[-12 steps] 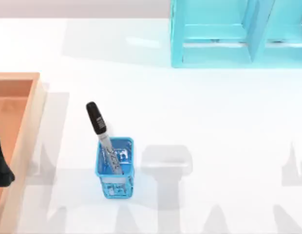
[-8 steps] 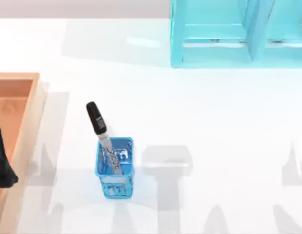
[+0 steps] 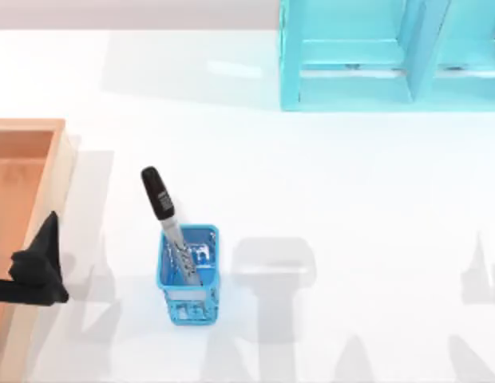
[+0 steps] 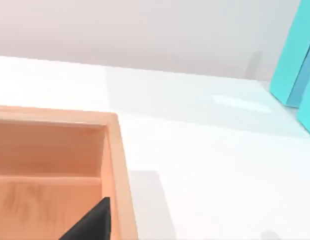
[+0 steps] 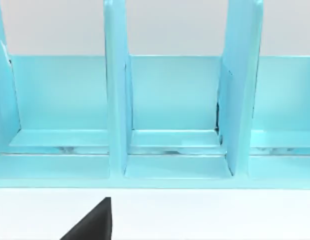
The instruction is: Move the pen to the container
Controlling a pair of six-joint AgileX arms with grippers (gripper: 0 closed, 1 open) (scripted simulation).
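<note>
The pen (image 3: 162, 219) stood tilted in a small blue mesh cup (image 3: 188, 274) near the front edge of the tabletop, left of its middle, its black cap leaning up and out toward the table's far left, well above the cup's rim. The container (image 3: 41, 209), a shallow wooden box, lay at the tabletop's left edge, well apart from the cup, and held no pen. The left gripper (image 3: 38, 267) hung over the box's right rim, between box and cup; whether its fingers were parted or closed I could not tell. In the left wrist view a dark fingertip (image 4: 92, 224) showed against the box's rim (image 4: 117, 165). The right arm was idle, its wrist camera facing a teal shelf unit (image 5: 170, 115) at the tabletop's far right edge. The task looked to be at the reaching step, nothing grasped yet. The next move would likely call for bringing the left gripper across to the cap, closing on it above the cup's rim, and lifting along the pen's lean so the cup did not tip.
</note>
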